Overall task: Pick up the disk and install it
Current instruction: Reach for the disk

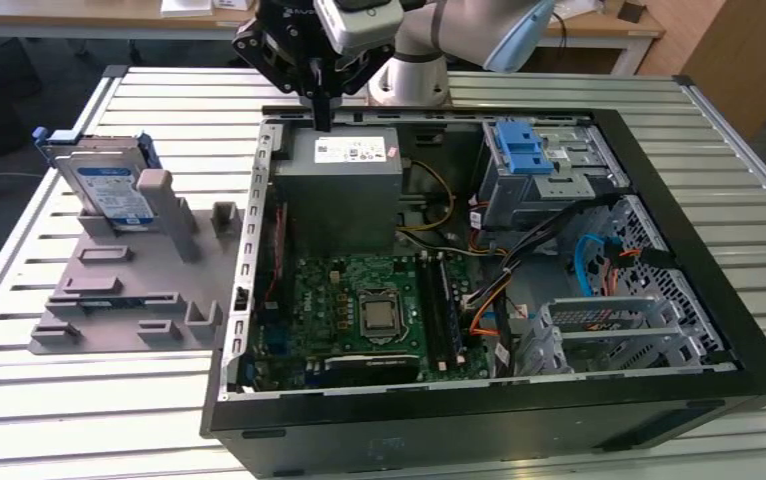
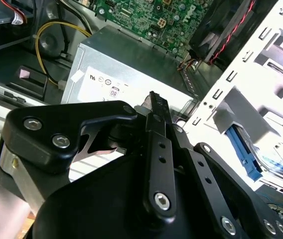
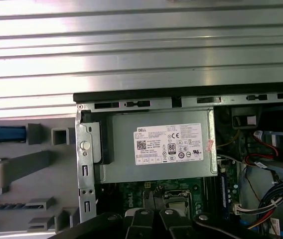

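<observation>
Tool (image 2: 155, 100) closed, empty, by power supply (image 3: 156, 147), exterior view shows disk (image 1: 106, 190) upright on grey stand (image 1: 116, 290).

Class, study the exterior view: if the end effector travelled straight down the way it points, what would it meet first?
Probably the grey power supply box, near its edge by the rim of the computer case. The end effector hangs above that spot, though depth is unclear.

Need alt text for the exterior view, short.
A robot arm's gripper, shut and empty, hangs above the rear edge of an open desktop computer case, just over its grey power supply. The disk stands upright in a grey holder on the slatted metal table, at the exterior view's left of the case, apart from the gripper.
</observation>
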### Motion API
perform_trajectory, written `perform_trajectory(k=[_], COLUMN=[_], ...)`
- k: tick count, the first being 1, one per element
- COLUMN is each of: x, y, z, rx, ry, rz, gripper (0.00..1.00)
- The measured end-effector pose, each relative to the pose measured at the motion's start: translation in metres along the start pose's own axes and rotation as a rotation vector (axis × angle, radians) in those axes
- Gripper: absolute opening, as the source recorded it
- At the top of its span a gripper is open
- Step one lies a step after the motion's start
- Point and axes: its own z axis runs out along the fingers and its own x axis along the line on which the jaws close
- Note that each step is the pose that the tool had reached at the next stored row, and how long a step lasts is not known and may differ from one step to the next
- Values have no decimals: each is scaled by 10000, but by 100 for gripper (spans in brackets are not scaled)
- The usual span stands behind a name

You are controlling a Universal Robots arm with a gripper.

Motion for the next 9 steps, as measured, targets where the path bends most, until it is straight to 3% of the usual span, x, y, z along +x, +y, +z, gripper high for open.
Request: perform_trajectory(k=[9], x=[43], y=[-3], z=[2], rx=[0], ry=[5], rz=[0], gripper=[11])
